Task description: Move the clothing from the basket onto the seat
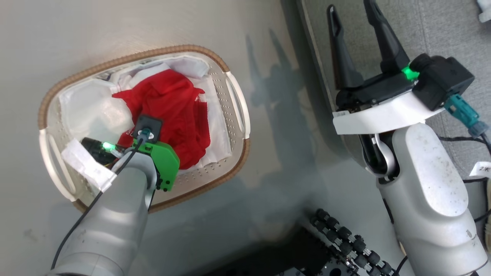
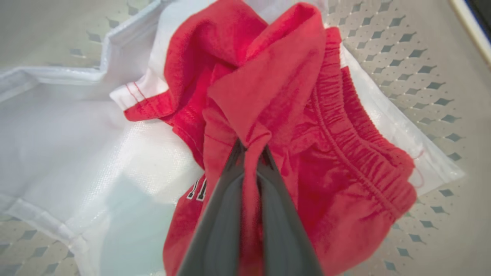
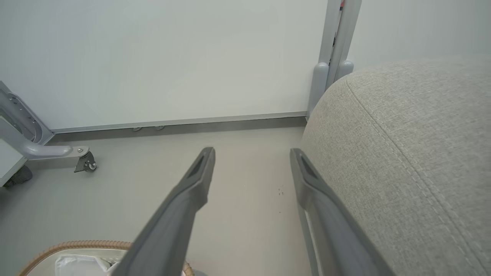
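At left, gripping red clothing point(image 1: 180, 103) in the basket point(image 1: 184, 49) with left gripper point(image 2: 251, 147); at upper right, holding right gripper point(image 1: 351, 11) open beside the seat point(image 3: 402, 134).

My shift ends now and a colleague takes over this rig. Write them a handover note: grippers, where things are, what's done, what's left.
Left gripper: shut on a fold of the red clothing, down in the basket.
Right gripper: open, empty, by the seat's edge.
Done: clothing gripped, not yet lifted out.
Left: lift it out, carry it to the seat, release; check the basket for more.
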Available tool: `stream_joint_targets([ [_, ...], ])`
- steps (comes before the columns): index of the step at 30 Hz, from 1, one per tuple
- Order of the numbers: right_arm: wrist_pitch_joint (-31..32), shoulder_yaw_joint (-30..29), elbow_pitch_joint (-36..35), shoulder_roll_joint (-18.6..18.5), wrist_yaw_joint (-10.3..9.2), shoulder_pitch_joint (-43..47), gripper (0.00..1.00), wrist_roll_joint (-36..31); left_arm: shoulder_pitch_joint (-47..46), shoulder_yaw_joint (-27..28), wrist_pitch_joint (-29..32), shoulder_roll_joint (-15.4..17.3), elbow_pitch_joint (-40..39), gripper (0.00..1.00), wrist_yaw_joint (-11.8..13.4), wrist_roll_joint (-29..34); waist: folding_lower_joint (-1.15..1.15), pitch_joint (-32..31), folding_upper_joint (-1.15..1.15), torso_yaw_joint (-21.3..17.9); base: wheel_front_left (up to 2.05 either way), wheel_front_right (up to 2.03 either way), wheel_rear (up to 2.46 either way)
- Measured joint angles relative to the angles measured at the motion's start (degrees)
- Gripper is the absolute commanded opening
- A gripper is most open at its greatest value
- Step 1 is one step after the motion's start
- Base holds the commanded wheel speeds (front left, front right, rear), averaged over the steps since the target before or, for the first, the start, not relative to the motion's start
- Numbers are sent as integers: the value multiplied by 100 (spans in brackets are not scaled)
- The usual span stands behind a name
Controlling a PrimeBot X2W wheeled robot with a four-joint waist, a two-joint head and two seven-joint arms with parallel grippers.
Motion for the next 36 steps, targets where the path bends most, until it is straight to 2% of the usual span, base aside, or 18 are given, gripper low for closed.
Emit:
stream_joint_targets([
  [10, 0, 90, 349, 9, 0, 384, 100, -297, 641, -202, -193, -7, -770, 0, -219, -425, 0, -788, 0, 224, 0, 0, 0],
  [24, 0, -33, 843, -7, 0, 1045, 100, -592, 1683, -382, -202, -11, -2361, 0, -85, -931, -1, -1978, 0, 783, 0, 0, 0],
  [36, 0, -7, 1105, -66, 0, 1609, 100, -627, 2318, -137, -210, -10, -3248, 0, -141, -783, -1, -2963, 0, 1220, 0, 0, 0],
])
